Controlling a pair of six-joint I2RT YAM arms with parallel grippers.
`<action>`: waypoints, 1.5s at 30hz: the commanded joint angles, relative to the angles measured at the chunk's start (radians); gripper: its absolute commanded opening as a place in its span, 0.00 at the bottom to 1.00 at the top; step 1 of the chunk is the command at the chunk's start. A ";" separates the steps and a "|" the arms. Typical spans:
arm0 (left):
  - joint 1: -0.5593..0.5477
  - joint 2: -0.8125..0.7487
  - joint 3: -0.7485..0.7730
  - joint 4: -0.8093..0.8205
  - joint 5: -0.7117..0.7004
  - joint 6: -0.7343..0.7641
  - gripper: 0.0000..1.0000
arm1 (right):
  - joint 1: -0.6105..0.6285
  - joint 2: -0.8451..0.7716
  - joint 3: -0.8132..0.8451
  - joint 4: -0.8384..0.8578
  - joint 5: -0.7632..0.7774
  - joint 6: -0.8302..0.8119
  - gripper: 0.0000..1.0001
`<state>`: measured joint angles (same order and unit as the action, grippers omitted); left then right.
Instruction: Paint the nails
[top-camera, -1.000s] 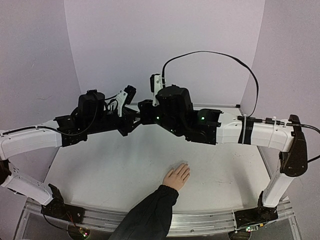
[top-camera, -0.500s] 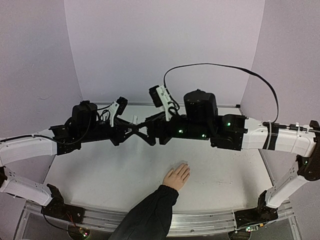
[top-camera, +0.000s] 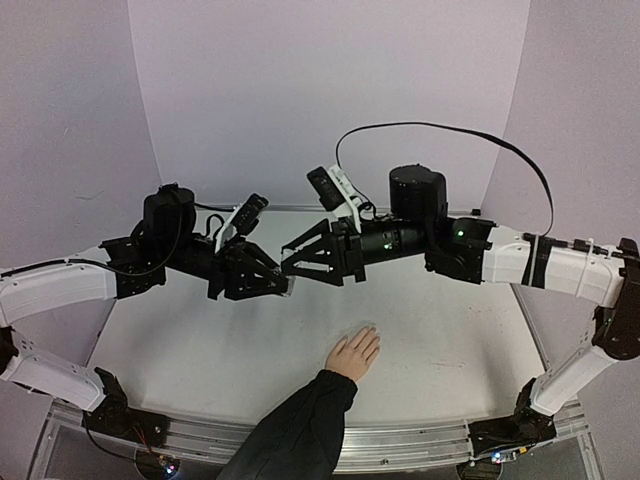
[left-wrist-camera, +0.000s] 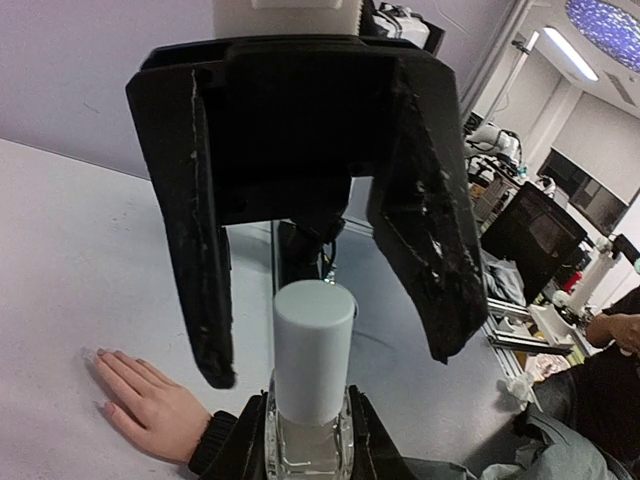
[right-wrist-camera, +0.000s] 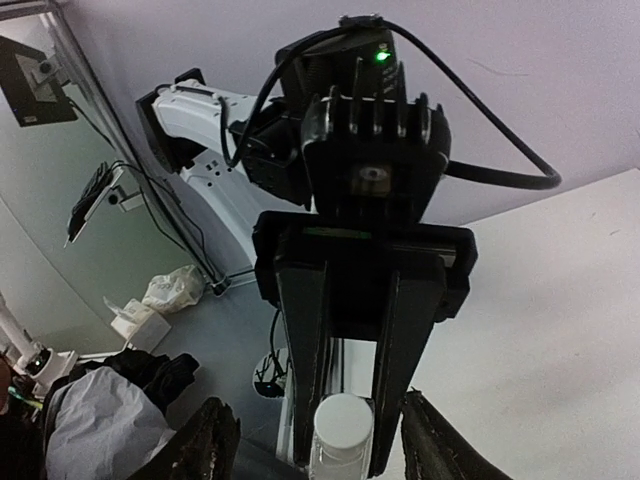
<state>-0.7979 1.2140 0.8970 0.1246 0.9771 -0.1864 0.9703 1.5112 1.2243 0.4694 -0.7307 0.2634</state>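
My left gripper (top-camera: 272, 285) is shut on the glass body of a small clear bottle with a white cap (left-wrist-camera: 312, 355), held above the table. My right gripper (top-camera: 286, 260) is open, its black fingers (left-wrist-camera: 200, 260) standing either side of the cap without touching it. In the right wrist view the cap (right-wrist-camera: 340, 428) sits between my own spread fingertips (right-wrist-camera: 212, 440). A light-skinned hand (top-camera: 353, 353) with a dark sleeve lies flat on the table below; it also shows in the left wrist view (left-wrist-camera: 150, 400). Its tiny pale nails (left-wrist-camera: 100, 353) face the back wall.
The white table (top-camera: 200, 340) is walled by pale panels at the back and sides. The sleeved forearm (top-camera: 295, 430) crosses the near edge between the arm bases. A black cable (top-camera: 440, 130) loops above the right arm.
The left gripper has tipped downward, and the right arm has drawn back to the right. The right gripper has swung to face the left one and opened around the bottle's cap. The hand has not moved.
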 joint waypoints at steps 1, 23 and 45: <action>-0.010 0.009 0.061 0.053 0.128 -0.021 0.00 | 0.000 0.037 0.042 0.140 -0.159 0.034 0.49; -0.014 0.051 0.063 0.054 0.184 -0.026 0.00 | 0.001 0.088 0.047 0.245 -0.243 0.118 0.16; -0.012 0.011 0.080 0.059 -1.149 0.170 0.00 | 0.152 0.125 0.119 -0.053 0.853 0.220 0.00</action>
<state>-0.8448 1.2018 0.8955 0.0784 0.4255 -0.0578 0.9752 1.6108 1.2480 0.6144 -0.3878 0.4004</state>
